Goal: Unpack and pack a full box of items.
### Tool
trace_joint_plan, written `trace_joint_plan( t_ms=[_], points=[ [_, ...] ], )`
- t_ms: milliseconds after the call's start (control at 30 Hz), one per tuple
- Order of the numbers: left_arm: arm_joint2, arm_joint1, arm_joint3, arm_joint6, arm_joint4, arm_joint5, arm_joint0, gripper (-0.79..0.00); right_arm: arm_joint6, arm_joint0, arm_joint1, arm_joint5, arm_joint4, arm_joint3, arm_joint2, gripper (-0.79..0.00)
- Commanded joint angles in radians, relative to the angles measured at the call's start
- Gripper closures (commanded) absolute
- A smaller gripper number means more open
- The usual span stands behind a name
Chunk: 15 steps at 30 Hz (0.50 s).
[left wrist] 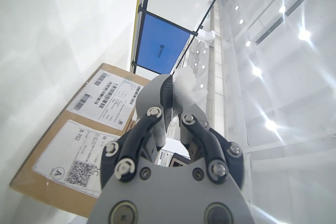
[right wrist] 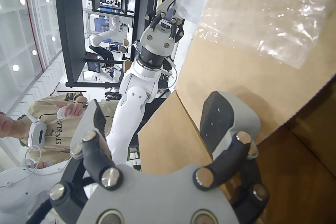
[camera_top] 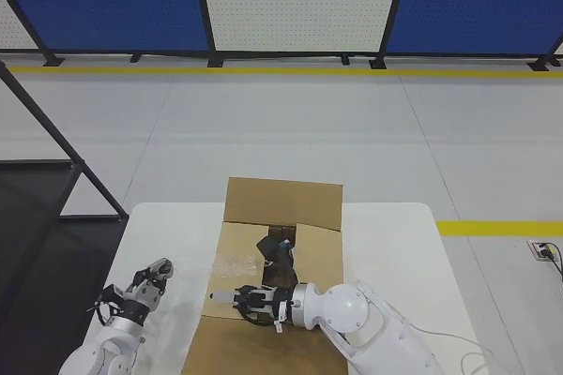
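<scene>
Plastic film [right wrist: 262,17] lay across a flap of the box [camera_top: 281,202], one corner pinched by the left gripper [left wrist: 175,97]; the right gripper [right wrist: 157,117] hung spread alongside. A hard tug could tear the film or drag the box.

The box [camera_top: 283,202] is plain brown cardboard with white labels [left wrist: 110,99] printed in black barcodes. The plastic bag [right wrist: 262,20] is clear, the table [camera_top: 394,234] white, the floor [camera_top: 357,131] pale grey with yellow lines [camera_top: 263,69].

Light: bright, even, from above; I see round white ceiling lamps [left wrist: 304,34] flaring into starbursts.
Glare: clear crinkled plastic film [right wrist: 262,17] glints.
Shadow: dim inside brown cardboard box [right wrist: 302,170].
Edges: wrist views bow.
</scene>
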<state>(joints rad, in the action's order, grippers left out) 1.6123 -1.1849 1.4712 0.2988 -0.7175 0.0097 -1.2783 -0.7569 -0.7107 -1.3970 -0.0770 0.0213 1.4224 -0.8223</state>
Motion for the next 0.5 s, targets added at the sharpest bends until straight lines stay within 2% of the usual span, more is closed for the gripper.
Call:
trace_joint_plan(
  t_ms=[0,467],
  points=[
    [0.009,0.000,0.005,0.000,-0.007,-0.001,-0.006,0.000,-0.001,0.001,-0.001,0.000,0.000,-0.002,-0.001,-0.785],
    [0.089,0.000,0.065,-0.005,-0.097,-0.016,-0.070,0.000,-0.013,0.028,-0.017,0.007,0.010,-0.037,0.008,-0.785]
  ],
)
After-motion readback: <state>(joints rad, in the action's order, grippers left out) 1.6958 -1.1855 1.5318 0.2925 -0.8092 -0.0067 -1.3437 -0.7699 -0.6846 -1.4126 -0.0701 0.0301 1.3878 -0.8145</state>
